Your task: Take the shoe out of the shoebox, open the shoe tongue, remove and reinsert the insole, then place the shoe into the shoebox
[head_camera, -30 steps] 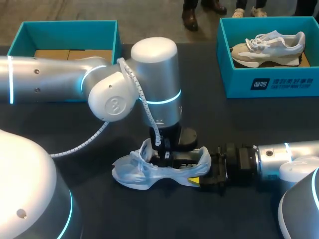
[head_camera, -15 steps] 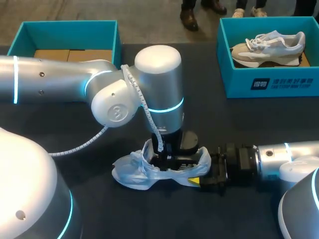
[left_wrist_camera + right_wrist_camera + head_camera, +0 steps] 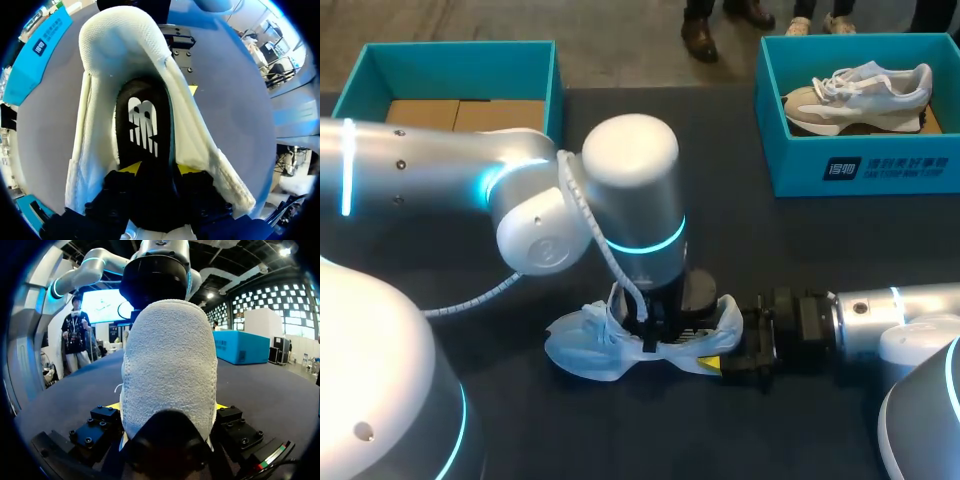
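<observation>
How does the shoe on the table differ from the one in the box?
The white shoe lies on the table, the right gripper clamping its heel and the left gripper inside it; the beige-grey shoe rests in the far right box, untouched. Both are lace-up sneakers.

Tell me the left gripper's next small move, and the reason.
Probably raise the left gripper slightly, drawing the insole out of the shoe: its fingers pinch the insole, which lies mostly inside, and the right gripper clamps the shoe's heel steady.

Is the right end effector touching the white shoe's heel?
Touching. In the right wrist view the heel of the white shoe sits in the right end effector, clamped from both sides.
</observation>
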{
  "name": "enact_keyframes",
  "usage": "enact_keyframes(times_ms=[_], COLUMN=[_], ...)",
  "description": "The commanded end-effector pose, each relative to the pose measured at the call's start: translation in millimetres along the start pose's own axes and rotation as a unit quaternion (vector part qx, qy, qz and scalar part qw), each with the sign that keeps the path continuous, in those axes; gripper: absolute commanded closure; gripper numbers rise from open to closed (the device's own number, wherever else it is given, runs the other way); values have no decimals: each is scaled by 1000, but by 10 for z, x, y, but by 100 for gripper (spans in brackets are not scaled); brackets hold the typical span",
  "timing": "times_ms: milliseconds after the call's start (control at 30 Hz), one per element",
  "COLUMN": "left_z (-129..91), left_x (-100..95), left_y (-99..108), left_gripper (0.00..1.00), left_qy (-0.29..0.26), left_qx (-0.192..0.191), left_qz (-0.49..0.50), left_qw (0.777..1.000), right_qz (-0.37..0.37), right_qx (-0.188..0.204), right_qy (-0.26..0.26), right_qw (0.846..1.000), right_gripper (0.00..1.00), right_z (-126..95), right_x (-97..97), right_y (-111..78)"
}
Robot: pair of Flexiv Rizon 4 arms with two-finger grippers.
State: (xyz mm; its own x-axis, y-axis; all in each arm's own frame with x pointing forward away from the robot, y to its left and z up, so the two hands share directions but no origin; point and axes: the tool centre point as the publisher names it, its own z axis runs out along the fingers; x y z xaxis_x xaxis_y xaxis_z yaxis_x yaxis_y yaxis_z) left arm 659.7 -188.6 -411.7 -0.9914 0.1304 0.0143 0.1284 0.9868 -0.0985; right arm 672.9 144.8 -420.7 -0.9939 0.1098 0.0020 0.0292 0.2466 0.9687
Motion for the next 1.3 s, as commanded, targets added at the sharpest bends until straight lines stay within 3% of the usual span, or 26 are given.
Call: enact_keyframes(times_ms=[33,600,733,800,867,1100,1300], left_z=[111,37,51,56,40,-108,-289], left_x=[-49,-372,-412,-415,-412,-360,-278], left_y=[-31,-52,-35,-32,-24,41,99], left_gripper=[58,64,75,100,100,100,100], left_qy=[-26,-60,-60,-60,-60,-32,46], left_qx=[-14,-34,-37,-38,-39,0,62], left_qz=[-6,-17,-20,-20,-21,-28,-4], left_qw=[1000,997,997,997,997,999,997], right_qz=[0,0,0,0,0,0,0], right_qx=[2,2,2,2,2,2,2], right_qy=[-1,-1,-1,-1,-1,-1,-1], right_qw=[1000,1000,1000,1000,1000,1000,1000], right_gripper=[100,100,100,100,100,100,100], right_z=[-1,-1,-1,-1,-1,-1,-1], right_x=[1,1,1,1,1,1,1], right_y=[-6,-6,-6,-6,-6,-6,-6])
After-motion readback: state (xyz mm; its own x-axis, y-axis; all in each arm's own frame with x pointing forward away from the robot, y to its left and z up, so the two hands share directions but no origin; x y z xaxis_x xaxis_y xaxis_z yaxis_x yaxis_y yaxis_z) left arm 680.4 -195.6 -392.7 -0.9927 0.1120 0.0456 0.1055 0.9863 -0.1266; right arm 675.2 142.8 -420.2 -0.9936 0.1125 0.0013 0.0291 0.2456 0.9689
